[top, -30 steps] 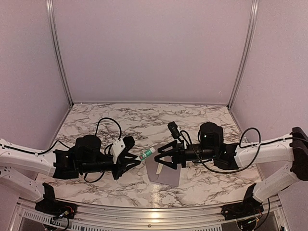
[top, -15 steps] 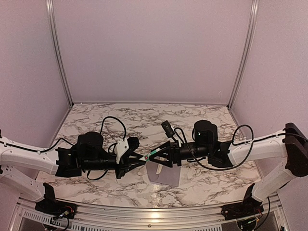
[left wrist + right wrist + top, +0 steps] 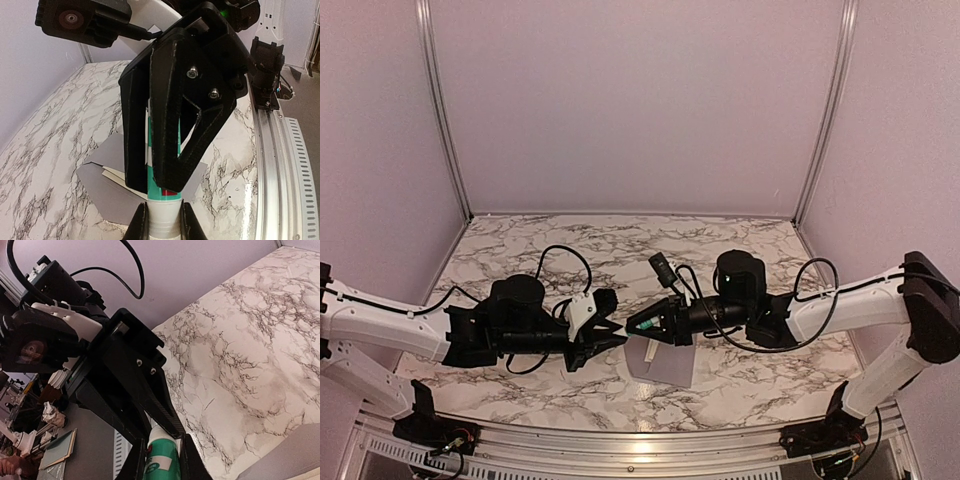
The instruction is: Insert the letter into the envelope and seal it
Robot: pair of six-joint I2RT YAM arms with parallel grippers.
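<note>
Table: a white marble-patterned table (image 3: pixel 520 250) with grey veins fills the lower half of the top view, unchanged.
Left arm: the white-and-black left arm (image 3: pixel 410 325) reaches in from the lower left; it has pushed further toward the centre than a second ago.
Right arm: the white-and-black right arm (image 3: pixel 850 305) reaches in from the right and has swung left, so the two wrists now meet mid-frame.
Envelope: the flat grey paper envelope (image 3: pixel 668 366) lies on the table just below the meeting point, in the same spot as before.
Letter: the cream folded paper letter (image 3: pixel 648 352) shows as a narrow strip at the envelope's left part, tucked in it, unmoved.
Left gripper: the black two-finger left gripper (image 3: pixel 614 332) is clenched on the white end of the tube, as it was a second ago.
Right gripper: the black right gripper (image 3: pixel 640 324), earlier spread wide above the envelope and clear of the tube, now has its fingers pressed against both sides of the green end.
Tube: the small green-and-white tube (image 3: pixel 164 212) is held between both grippers above the envelope, off the table.
</note>
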